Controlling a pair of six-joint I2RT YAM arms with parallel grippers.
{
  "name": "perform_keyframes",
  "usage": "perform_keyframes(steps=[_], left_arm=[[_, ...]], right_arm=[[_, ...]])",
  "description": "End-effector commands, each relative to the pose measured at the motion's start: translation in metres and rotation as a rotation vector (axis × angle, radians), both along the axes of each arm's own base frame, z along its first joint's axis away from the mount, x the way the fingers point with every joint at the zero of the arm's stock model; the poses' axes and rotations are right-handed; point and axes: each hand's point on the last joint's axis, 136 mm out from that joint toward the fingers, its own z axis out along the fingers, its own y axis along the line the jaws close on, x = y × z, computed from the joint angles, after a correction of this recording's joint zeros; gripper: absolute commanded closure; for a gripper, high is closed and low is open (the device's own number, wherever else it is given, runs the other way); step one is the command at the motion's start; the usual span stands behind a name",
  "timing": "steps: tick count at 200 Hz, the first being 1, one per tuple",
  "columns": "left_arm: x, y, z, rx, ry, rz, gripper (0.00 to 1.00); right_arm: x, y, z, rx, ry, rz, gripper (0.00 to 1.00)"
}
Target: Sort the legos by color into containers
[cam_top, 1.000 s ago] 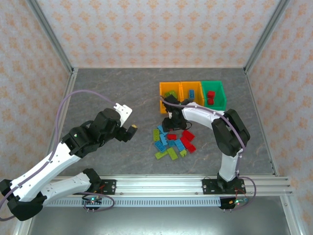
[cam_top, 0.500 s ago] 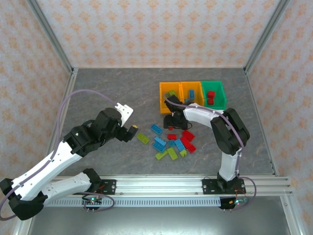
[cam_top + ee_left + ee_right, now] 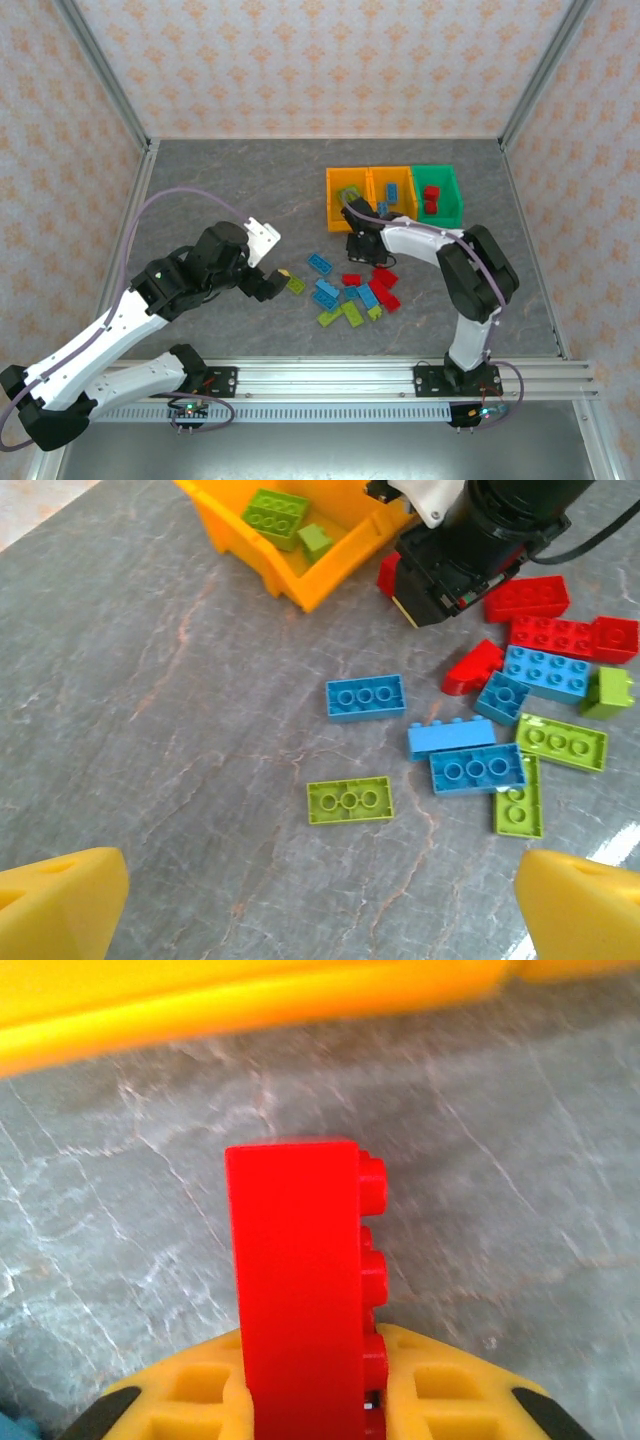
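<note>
Fingers (image 3: 440, 1390) of the right gripper (image 3: 362, 243) are clamped on a red brick (image 3: 295, 1260), held on edge just in front of the orange bin (image 3: 332, 200) farthest from the green bin (image 3: 437, 170). The grip looks narrow and low on the brick, so a quick swing could pivot it or let it slip. Red bricks lie in the green bin, so the route probably crosses the middle bin (image 3: 392, 172). A drop on the way would land red among blue or lime. Carried too low, the brick could catch a bin wall and shove the row.

Left gripper (image 3: 320, 905) has its fingers wide apart and empty, above a lime brick (image 3: 349, 800) at the edge of the pile (image 3: 355, 295) farthest from the green bin. Lime belongs in that far orange bin, right where the right arm works, so the arms could meet there.

Beyond the green bin the tabletop (image 3: 230, 185) ends close at the enclosure wall; away from it, past the orange bins, it lies wide and bare.
</note>
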Motion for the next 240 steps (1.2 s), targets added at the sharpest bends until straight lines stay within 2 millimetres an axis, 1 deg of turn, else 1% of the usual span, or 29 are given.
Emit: perform_keyframes(steps=[1, 23, 34, 43, 49, 61, 78, 95, 108, 118, 125, 135, 147, 156, 165, 181, 201, 210, 218, 225, 231, 240], left_arm=[[-0.006, -0.006, 0.001, -0.017, 0.003, -0.061, 0.0], [-0.007, -0.007, 0.001, -0.018, 0.011, -0.069, 0.0], [-0.009, -0.009, 0.001, -0.025, 0.014, -0.079, 0.0], [-0.01, -0.01, 0.002, -0.031, 0.017, -0.091, 0.0], [-0.011, -0.011, 0.002, -0.035, 0.018, -0.097, 0.0], [-0.012, -0.013, 0.003, -0.045, 0.019, -0.106, 0.0], [-0.011, -0.013, 0.005, -0.051, 0.011, -0.102, 0.0], [-0.006, -0.008, 0.006, -0.045, -0.002, -0.069, 0.0], [-0.003, -0.005, 0.006, -0.037, -0.008, -0.048, 0.0], [-0.002, -0.003, 0.006, -0.035, -0.014, -0.035, 0.0], [-0.001, -0.002, 0.006, -0.031, -0.014, -0.029, 0.0], [0.0, -0.001, 0.005, -0.027, -0.016, -0.02, 0.0], [0.001, 0.002, 0.005, -0.019, -0.019, -0.008, 0.0], [0.003, 0.003, 0.005, -0.016, -0.021, 0.001, 0.0], [0.004, 0.004, 0.005, -0.013, -0.022, 0.011, 0.0], [0.008, 0.007, 0.004, -0.007, -0.026, 0.041, 0.0], [0.019, 0.009, 0.007, -0.055, -0.02, 0.112, 0.0], [0.023, 0.009, 0.009, -0.1, -0.005, 0.147, 0.0], [0.028, 0.01, 0.013, -0.145, 0.012, 0.186, 0.0], [0.033, 0.013, 0.017, -0.179, 0.028, 0.239, 0.0], [0.038, 0.016, 0.021, -0.205, 0.041, 0.297, 0.0], [0.043, 0.016, 0.025, -0.25, 0.074, 0.369, 0.01]], right_arm=[[0.004, -0.01, 0.029, 0.004, -0.105, -0.026, 0.81], [0.002, -0.016, 0.051, 0.025, -0.165, -0.039, 0.86], [0.002, -0.02, 0.068, 0.036, -0.216, -0.05, 0.87], [0.005, -0.028, 0.084, 0.032, -0.264, -0.07, 0.87], [0.008, -0.037, 0.096, 0.025, -0.298, -0.09, 0.87], [0.02, -0.06, 0.116, 0.011, -0.359, -0.149, 0.88], [0.046, -0.097, 0.135, 0.028, -0.402, -0.236, 0.87], [0.075, -0.137, 0.139, 0.006, -0.4, -0.315, 0.87], [0.097, -0.164, 0.132, -0.034, -0.378, -0.368, 0.87], [0.117, -0.181, 0.128, -0.046, -0.373, -0.397, 0.87], [0.127, -0.191, 0.119, -0.058, -0.356, -0.412, 0.87], [0.142, -0.202, 0.112, -0.053, -0.332, -0.43, 0.85], [0.155, -0.206, 0.1, -0.029, -0.284, -0.433, 0.81], [0.161, -0.208, 0.096, -0.022, -0.255, -0.436, 0.74], [0.163, -0.209, 0.096, -0.032, -0.244, -0.439, 0.64], [0.161, -0.209, 0.105, -0.018, -0.263, -0.459, 0.54], [0.147, -0.209, 0.124, 0.012, -0.289, -0.486, 0.5], [0.138, -0.204, 0.131, 0.049, -0.297, -0.493, 0.49], [0.127, -0.196, 0.135, 0.103, -0.293, -0.486, 0.48], [0.118, -0.187, 0.144, 0.153, -0.305, -0.474, 0.47], [0.106, -0.177, 0.146, 0.187, -0.304, -0.455, 0.46], [0.089, -0.161, 0.155, 0.224, -0.316, -0.411, 0.44]])
